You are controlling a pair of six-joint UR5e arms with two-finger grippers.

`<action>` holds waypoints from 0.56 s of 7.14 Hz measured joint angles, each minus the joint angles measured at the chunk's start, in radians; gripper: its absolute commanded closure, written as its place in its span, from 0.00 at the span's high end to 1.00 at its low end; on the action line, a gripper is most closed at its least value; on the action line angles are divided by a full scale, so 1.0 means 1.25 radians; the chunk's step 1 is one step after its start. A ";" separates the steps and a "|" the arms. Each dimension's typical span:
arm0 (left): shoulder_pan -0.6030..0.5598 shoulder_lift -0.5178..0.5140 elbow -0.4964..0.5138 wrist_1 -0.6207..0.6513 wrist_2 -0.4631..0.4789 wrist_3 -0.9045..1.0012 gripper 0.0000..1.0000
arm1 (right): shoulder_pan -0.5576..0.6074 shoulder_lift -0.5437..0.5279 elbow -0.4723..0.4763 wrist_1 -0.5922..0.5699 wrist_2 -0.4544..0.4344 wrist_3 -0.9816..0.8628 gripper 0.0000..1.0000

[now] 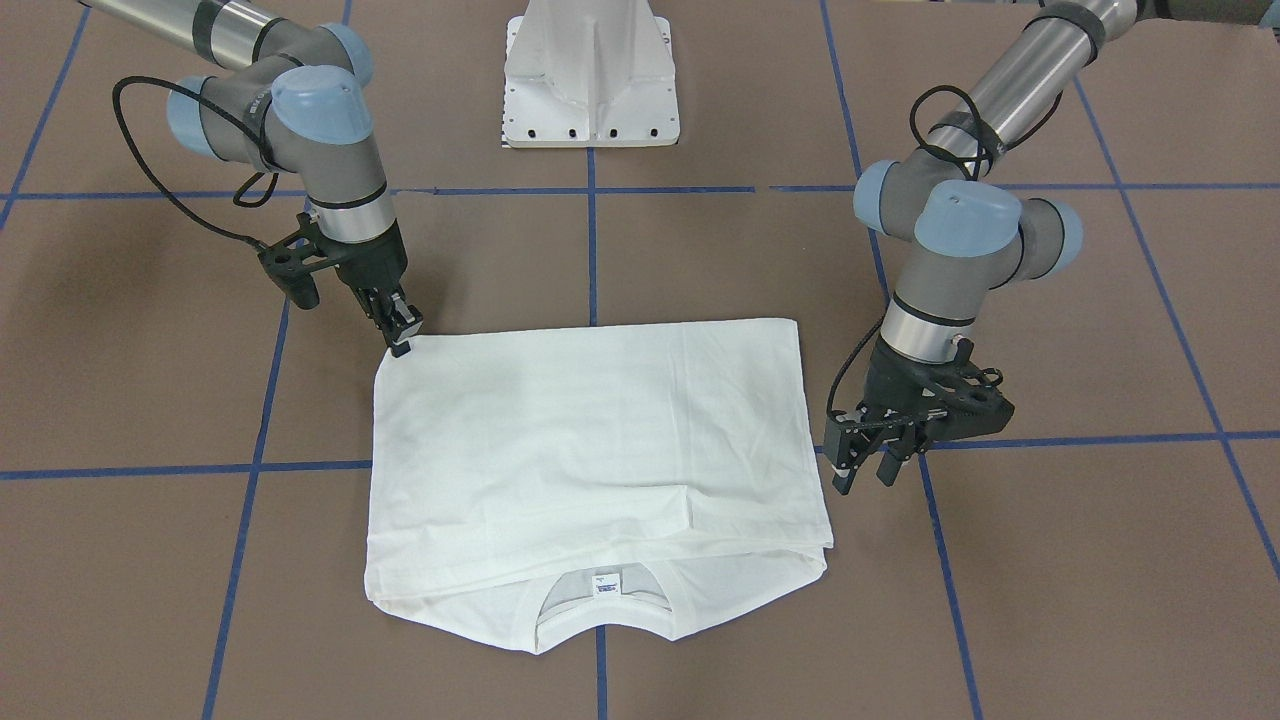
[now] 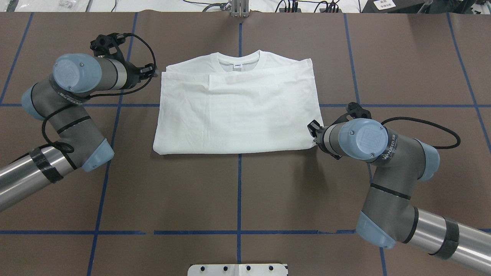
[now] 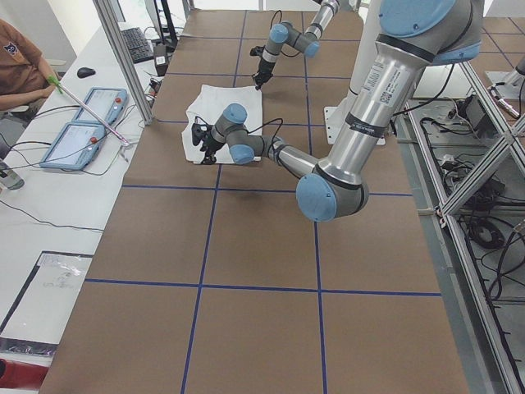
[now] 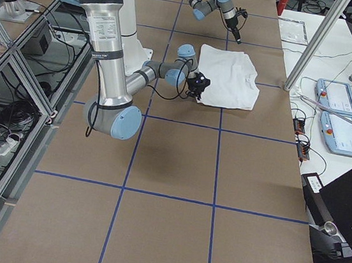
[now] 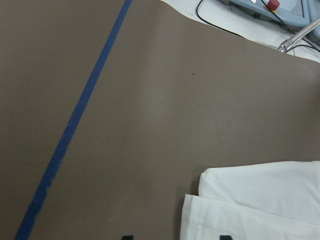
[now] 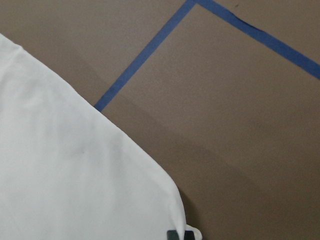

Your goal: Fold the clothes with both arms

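Observation:
The white T-shirt (image 1: 600, 430) lies folded flat mid-table, plain side up, its collar (image 2: 238, 57) and neck label on the far side from the robot. My right gripper (image 1: 402, 340) is low at the shirt's near corner (image 2: 311, 129). In the right wrist view its fingertips (image 6: 181, 234) are close together, with the cloth's corner (image 6: 65, 165) between them. My left gripper (image 1: 865, 470) is beside the shirt's far corner (image 2: 153, 71). In the left wrist view its fingers (image 5: 175, 236) stand wide apart over that corner (image 5: 260, 200) and hold nothing.
The white pedestal base (image 1: 592, 75) stands at the robot's side of the brown table, which is marked with blue tape lines (image 2: 239, 191). Operator tablets (image 3: 82, 123) and a seated person (image 3: 16, 66) are beyond the table's far edge.

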 measured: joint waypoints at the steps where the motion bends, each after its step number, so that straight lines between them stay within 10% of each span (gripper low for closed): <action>1: 0.000 -0.001 -0.005 0.000 -0.001 -0.001 0.65 | -0.007 -0.028 0.048 -0.007 0.004 0.000 0.00; 3: 0.002 0.003 -0.056 0.006 -0.015 -0.025 0.65 | -0.085 -0.106 0.206 -0.087 0.024 0.003 0.00; 4: 0.007 0.012 -0.111 0.013 -0.046 -0.062 0.84 | -0.145 -0.121 0.282 -0.181 0.043 0.004 0.00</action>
